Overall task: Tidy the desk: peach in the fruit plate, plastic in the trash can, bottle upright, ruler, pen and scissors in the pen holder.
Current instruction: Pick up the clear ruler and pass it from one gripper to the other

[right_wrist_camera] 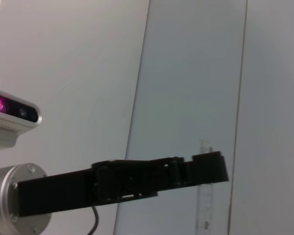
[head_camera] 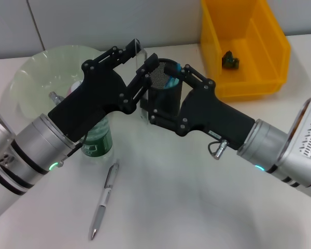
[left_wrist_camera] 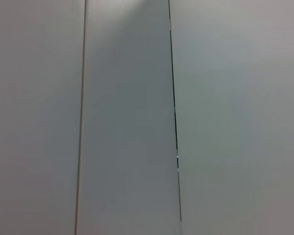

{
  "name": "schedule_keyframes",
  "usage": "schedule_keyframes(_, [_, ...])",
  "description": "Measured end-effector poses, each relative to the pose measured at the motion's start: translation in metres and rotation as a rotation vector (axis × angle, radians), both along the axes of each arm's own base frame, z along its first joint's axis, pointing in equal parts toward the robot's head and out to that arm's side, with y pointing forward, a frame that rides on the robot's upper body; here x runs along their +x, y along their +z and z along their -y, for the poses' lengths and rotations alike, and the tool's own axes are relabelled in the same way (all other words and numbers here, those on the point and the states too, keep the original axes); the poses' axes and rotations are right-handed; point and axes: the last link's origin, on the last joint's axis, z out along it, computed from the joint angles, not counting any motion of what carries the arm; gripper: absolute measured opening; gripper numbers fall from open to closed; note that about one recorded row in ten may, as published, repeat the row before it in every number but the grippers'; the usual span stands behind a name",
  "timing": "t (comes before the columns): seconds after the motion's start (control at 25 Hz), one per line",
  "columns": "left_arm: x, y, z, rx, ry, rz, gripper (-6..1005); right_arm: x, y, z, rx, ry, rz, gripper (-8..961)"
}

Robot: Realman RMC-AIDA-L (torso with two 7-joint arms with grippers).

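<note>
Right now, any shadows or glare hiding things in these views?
Head view: no glare; soft shadows under both arms on the table; left gripper and right gripper hide part of the holder and bottle. Left wrist view: only wall, with a shaded band. Right wrist view: left gripper dark against the wall, clear ruler faint below it.
</note>
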Motion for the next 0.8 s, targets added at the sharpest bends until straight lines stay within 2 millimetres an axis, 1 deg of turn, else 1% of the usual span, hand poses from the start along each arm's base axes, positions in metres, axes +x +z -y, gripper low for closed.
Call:
schedule_keyframes(0.12, [0.000, 0.000, 0.000, 0.000, 0.000, 0.000, 392, -0.005, -0.007, 0.000, 0.005, -0.011, 0.001, 820])
schedule_keyframes(0.44, [-0.002, 0.001, 0.001, 0.002, 0.010, 0.002, 393, -0.010, -0.019, 0.005, 0.058, -0.060, 0.008, 814])
schedule_keyframes(0.64, [-0.003, 0.001, 0.000, 0.004, 0.013, 0.001, 393, -0.013, -0.022, 0.007, 0.048, -0.063, -0.003, 811])
schedule_keyframes(0.76, [-0.003, 0.001, 0.000, 0.005, 0.014, 0.000, 394, -0.014, -0.023, 0.009, 0.049, -0.059, -0.001, 631])
schedule_keyframes(0.8, [-0.003, 0.001, 0.000, 0.007, 0.014, -0.001, 394, -0.015, -0.024, 0.009, 0.051, -0.058, 0.000, 624])
